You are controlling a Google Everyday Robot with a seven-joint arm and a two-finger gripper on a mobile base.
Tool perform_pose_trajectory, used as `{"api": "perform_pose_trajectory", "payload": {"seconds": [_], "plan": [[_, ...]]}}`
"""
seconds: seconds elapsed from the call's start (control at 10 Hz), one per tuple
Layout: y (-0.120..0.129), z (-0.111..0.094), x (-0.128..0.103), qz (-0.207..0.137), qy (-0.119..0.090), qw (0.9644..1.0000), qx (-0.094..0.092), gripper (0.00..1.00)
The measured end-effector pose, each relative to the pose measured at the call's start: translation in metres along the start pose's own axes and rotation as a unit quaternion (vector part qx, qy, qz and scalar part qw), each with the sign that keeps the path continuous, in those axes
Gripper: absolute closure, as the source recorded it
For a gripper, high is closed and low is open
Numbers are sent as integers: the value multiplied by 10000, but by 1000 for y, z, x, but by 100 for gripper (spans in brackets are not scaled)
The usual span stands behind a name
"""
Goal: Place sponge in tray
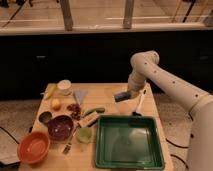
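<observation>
The small blue-grey sponge (120,97) is held at the tip of my gripper (123,96), above the wooden table just beyond the far edge of the tray. The dark green tray (130,144) lies at the table's front right and holds nothing. My arm comes in from the right, bends at the elbow and reaches down to the gripper.
A white brush (138,105) lies just right of the gripper. To the left are a pale blue cloth (80,95), white cup (64,86), banana (50,91), orange fruit (56,104), green vegetable (94,111), maroon bowl (60,126), orange bowl (34,146) and green cup (84,134).
</observation>
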Motion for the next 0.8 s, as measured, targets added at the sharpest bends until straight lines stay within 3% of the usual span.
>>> {"api": "perform_pose_trajectory", "payload": {"seconds": [0.8], "plan": [[36, -8, -8, 20, -64, 10000, -23, 98]]}}
